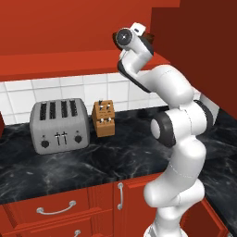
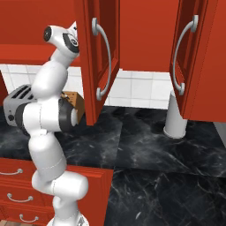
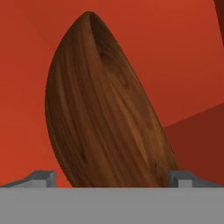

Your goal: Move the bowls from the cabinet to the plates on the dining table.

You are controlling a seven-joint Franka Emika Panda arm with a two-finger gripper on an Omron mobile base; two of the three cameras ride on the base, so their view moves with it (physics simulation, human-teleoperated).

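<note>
The dark brown bowl (image 3: pixel 105 113) sits inside the red cabinet (image 2: pixel 145 35), close before your gripper (image 3: pixel 113 177), whose jaws stand wide with a fingertip (image 3: pixel 43 177) on either side of its lower part, and you cannot tell from here whether they touch it.

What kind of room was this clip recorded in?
A rendered home kitchen, by the look of it: a four-slot toaster and a wooden knife block stand on a black marble counter backed by white tiles, with red wall cabinet doors standing open above.
</note>
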